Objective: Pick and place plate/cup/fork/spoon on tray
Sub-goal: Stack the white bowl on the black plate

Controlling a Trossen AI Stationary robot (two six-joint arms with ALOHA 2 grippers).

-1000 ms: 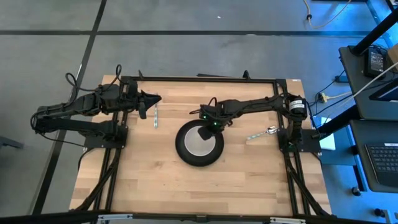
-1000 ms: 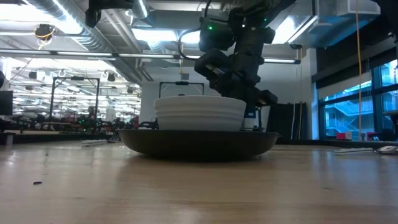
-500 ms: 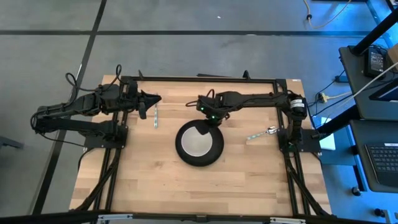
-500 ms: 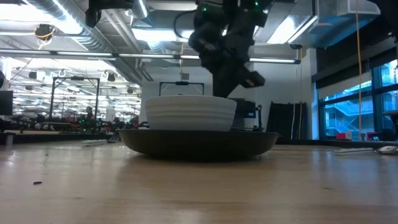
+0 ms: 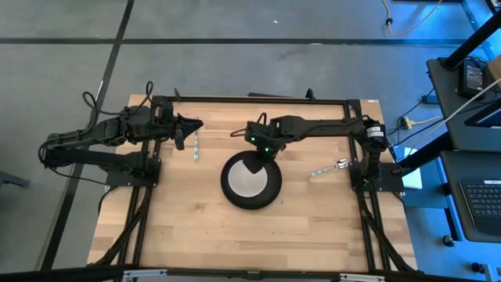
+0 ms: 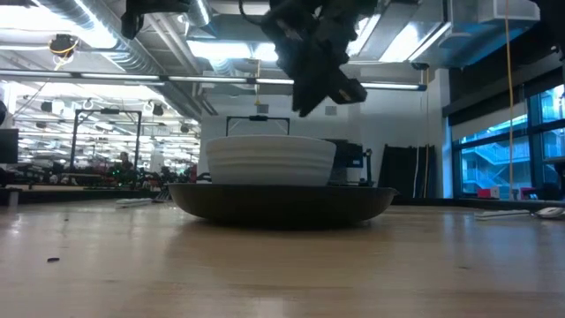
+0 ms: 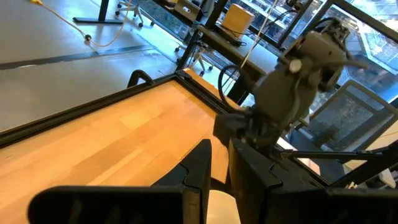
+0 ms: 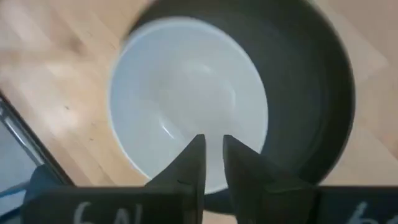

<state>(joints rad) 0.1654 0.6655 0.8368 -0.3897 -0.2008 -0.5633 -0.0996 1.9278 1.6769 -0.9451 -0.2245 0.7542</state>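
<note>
Hovering right tool (image 8: 212, 146), nearly closed, empty

Seen from above, the wooden desk (image 5: 196, 227) carries the black plate (image 5: 272, 190) near its middle, with the white cup (image 5: 246, 181) sitting inside it. The right arm reaches across from the right edge, its gripper (image 5: 260, 144) above the far part of the plate, a green light glowing on it. The left gripper (image 5: 186, 128) waits near the left far corner, and the fork (image 5: 196, 146) lies just beside it on the wood. The spoon (image 5: 330, 167) lies to the right of the plate, near the base of the right arm. Both grippers' jaws are slightly parted
</note>
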